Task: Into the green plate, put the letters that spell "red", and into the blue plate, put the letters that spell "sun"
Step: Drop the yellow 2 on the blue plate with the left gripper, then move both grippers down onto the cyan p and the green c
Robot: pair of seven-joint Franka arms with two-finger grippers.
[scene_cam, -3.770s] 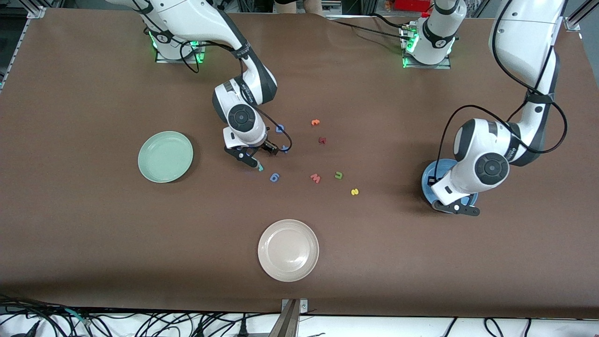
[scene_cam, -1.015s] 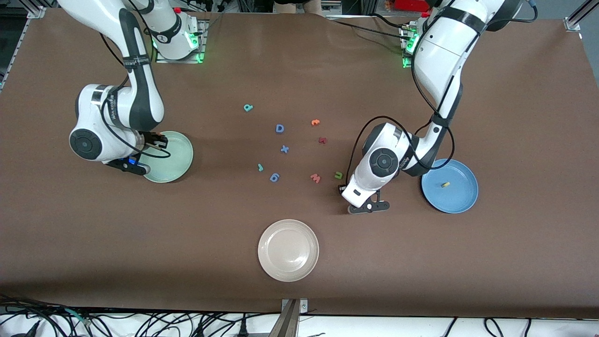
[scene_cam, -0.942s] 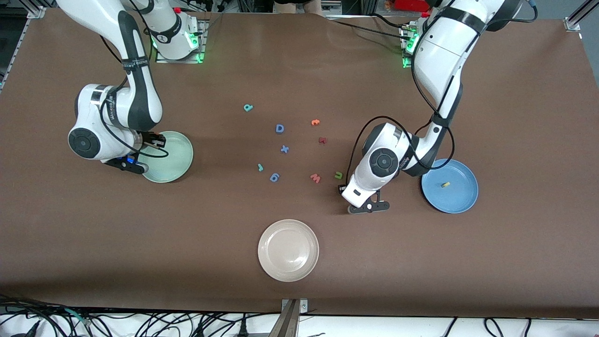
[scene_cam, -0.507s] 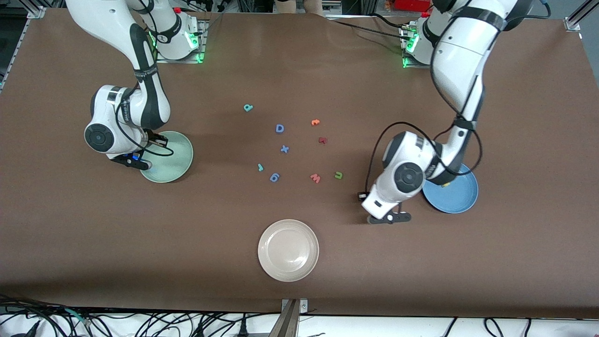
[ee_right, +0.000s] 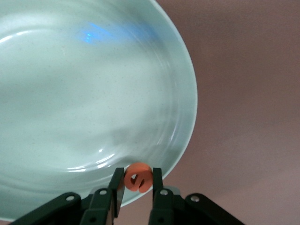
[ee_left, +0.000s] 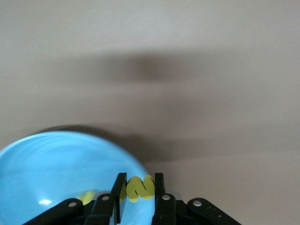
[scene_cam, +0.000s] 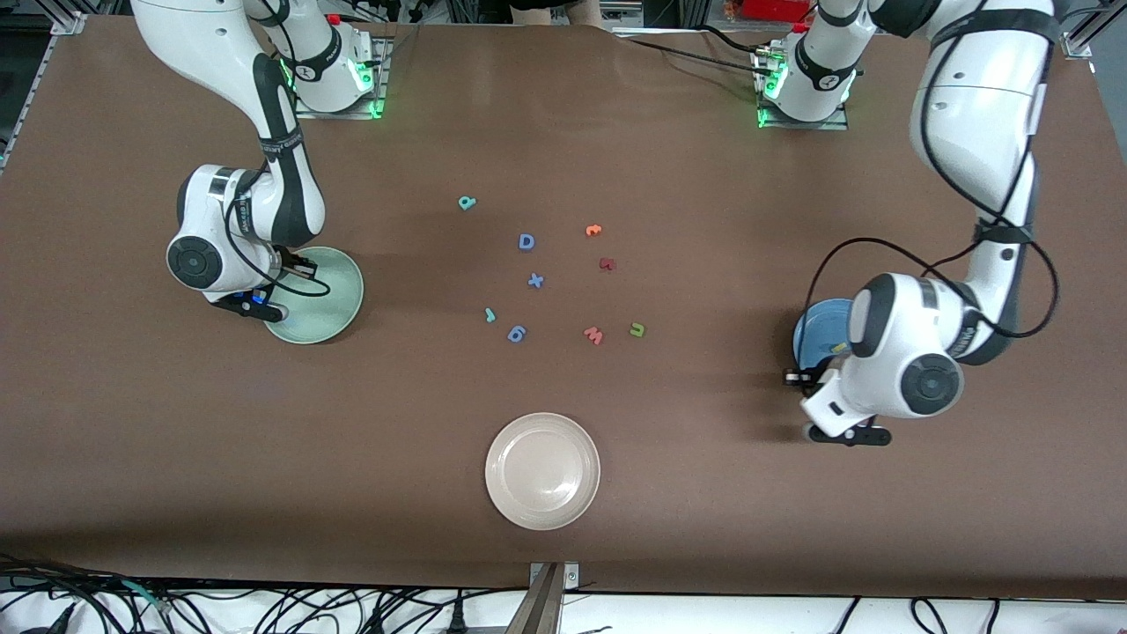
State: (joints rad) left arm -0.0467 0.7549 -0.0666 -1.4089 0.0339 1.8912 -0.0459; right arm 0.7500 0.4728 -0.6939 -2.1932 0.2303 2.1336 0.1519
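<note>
**Two arms, each pinching a letter at its plate**

Two arms work at either end of the brown table (scene_cam: 563,458). Three plates lie on it: the green plate (scene_cam: 330,304) toward the right arm's end, the blue plate (scene_cam: 812,333) toward the left arm's end and mostly hidden by that arm, and a beige plate (scene_cam: 542,471) near the table's front edge, midway along.

Right gripper (ee_right: 137,191) hangs over the rim of the green plate (ee_right: 84,93), its fingers clenched on the orange e (ee_right: 138,177). Left gripper (ee_left: 137,199) hangs over the rim of the blue plate (ee_left: 56,168), its fingers clamped on a yellow letter (ee_left: 140,186); a second yellow letter (ee_left: 86,197) lies in that plate, partly hidden by the gripper.

Loose letters are scattered mid-table between the two plates. The teal d (scene_cam: 467,202) lies nearest the edge where the arm bases stand. The blue D (scene_cam: 526,241), an orange letter (scene_cam: 593,231) and a dark red letter (scene_cam: 606,263) come next. A blue x (scene_cam: 535,281) lies just nearer the front edge than the D. In the row nearest the beige plate lie the thin teal r (scene_cam: 489,314), a blue 6-shaped piece (scene_cam: 517,333), a pink w (scene_cam: 593,335) and the dark green n (scene_cam: 637,329), well apart from each other.
</note>
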